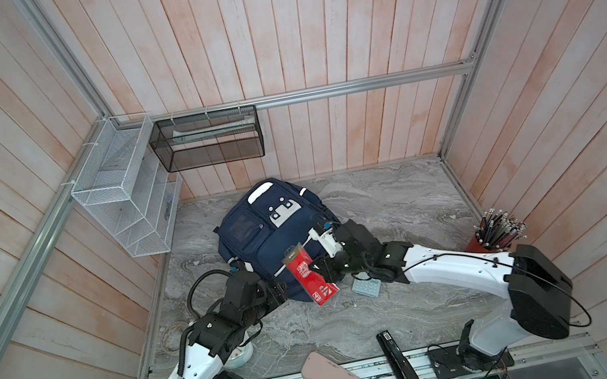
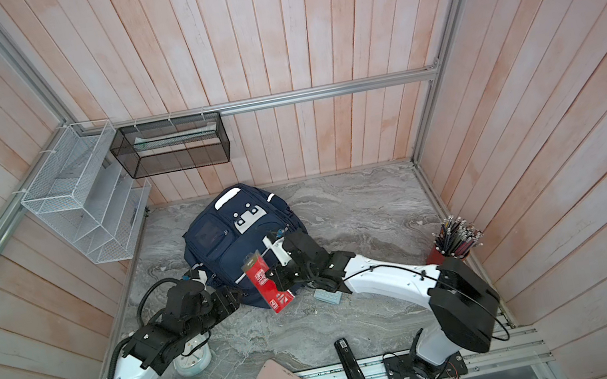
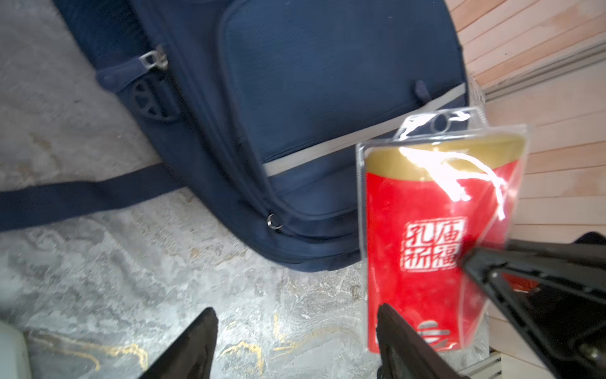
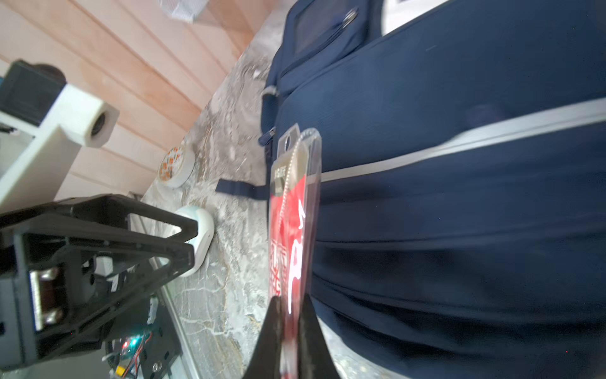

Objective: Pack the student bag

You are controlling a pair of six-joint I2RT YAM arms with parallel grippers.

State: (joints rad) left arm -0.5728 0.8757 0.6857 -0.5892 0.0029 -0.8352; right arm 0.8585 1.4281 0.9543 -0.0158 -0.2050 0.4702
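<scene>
grey marbled tabletop (image 1: 400, 198), pale wood-plank walls all round. the student bag (image 1: 257, 249) lay flat near the far wall, front pockets facing up. right claw (image 4: 290, 305) was pinched tight on a red packet (image 1: 311, 277) in clear plastic. it held the packet up on edge over the bag's near end, hang-tab end toward the bag. left claw (image 3: 295, 331) stood wide apart w/ nothing in it, right by the packet's bottom edge. one finger looked v. close to the plastic; couldn't tell if it touched.

step in hand, imo: moving the packet to the table beside the bag, w/ the right arm carrying. no pocket gaped open that i could see, and the zips looked shut. so next prob needs the right to set the packet down on the tabletop. the bag sat just beyond both claws, its near edge under the packet.
</scene>
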